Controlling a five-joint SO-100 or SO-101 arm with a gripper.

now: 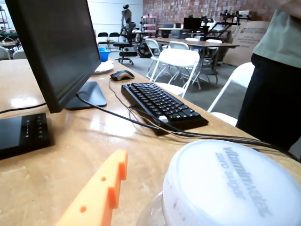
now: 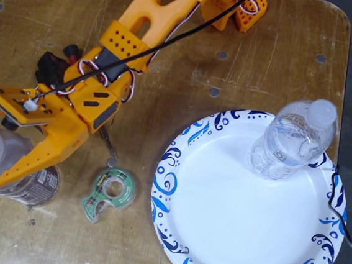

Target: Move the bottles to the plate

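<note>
White plastic is filling the lower right of my wrist view: the cap of the brown-label bottle (image 1: pixel 230 186) is sitting right under the camera, its printed lettering readable. One orange finger (image 1: pixel 96 195) of my claw is reaching in from the bottom edge to the left of that cap. Beyond it the table (image 1: pixel 94 141) is carrying a monitor (image 1: pixel 51 47), a keyboard (image 1: pixel 162 103) and a mouse (image 1: pixel 122 74). My other finger is not showing here.

Looking down in the fixed view, my arm (image 2: pixel 135 34) is stretching from the top edge toward the lower left, wrist held about level over the left part of the table. My claw (image 2: pixel 17 166) is spread around the brown-label bottle (image 2: pixel 33 187), one finger lying across its body; I cannot tell whether the pads are touching it yet. A tape dispenser (image 2: pixel 109 191) is lying just beside it. The clear bottle (image 2: pixel 293 143) is already standing on the plate (image 2: pixel 230 218), near its upper right rim.

To do this grasp well, I am judging that I should centre the bottle between both fingers and close below the cap before lifting, since a wide smooth bottle may twist out. Then I should lift clear of the tape dispenser and aim for the bare middle of the plate, well apart from the standing bottle.
</note>
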